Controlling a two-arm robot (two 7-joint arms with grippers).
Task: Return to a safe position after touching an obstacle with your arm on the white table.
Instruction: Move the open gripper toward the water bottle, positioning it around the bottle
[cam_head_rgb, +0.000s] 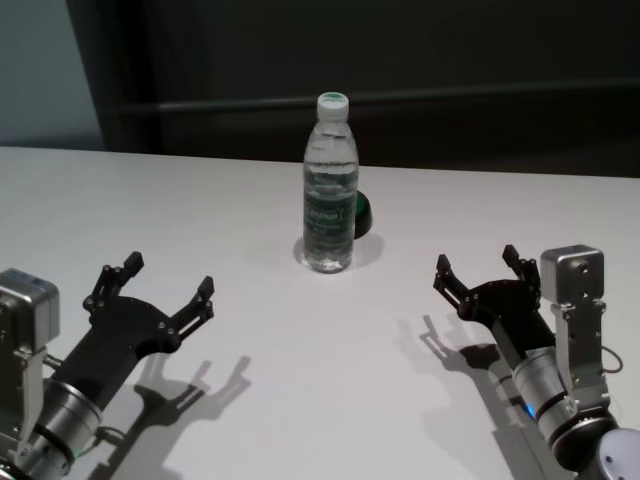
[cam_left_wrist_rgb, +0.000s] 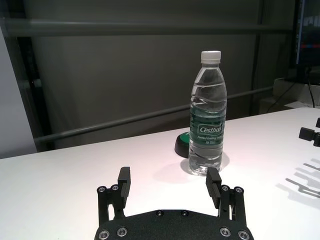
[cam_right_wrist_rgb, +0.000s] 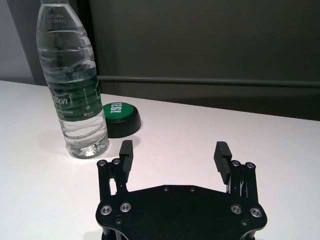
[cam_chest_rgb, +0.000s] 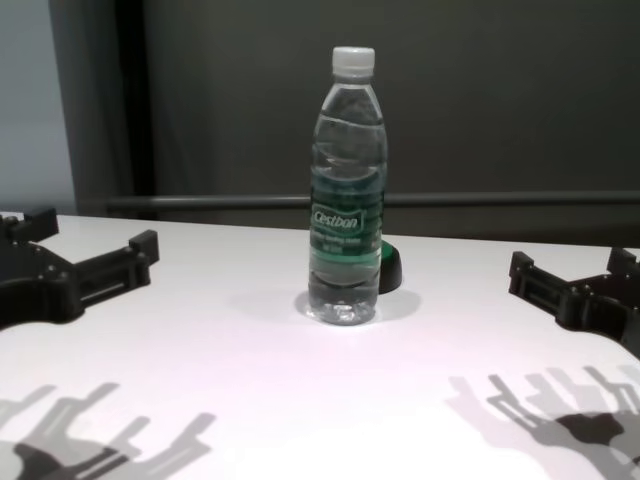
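- Hovering low at our left, the left gripper spreads its fingers wide, well clear of the obstacle.
- We see the obstacle upright mid white table, capped, apparently water-filled.
- Our right gripper gapes wide, empty; we judge both arms safely back.

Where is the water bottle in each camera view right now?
Head: water bottle upright, centre, between both arms.
Chest: centre.
Left wrist: right of centre, beyond the open jaws.
Right wrist: upper left, cap cut off.
Shared landmark: green-topped dome just behind it.
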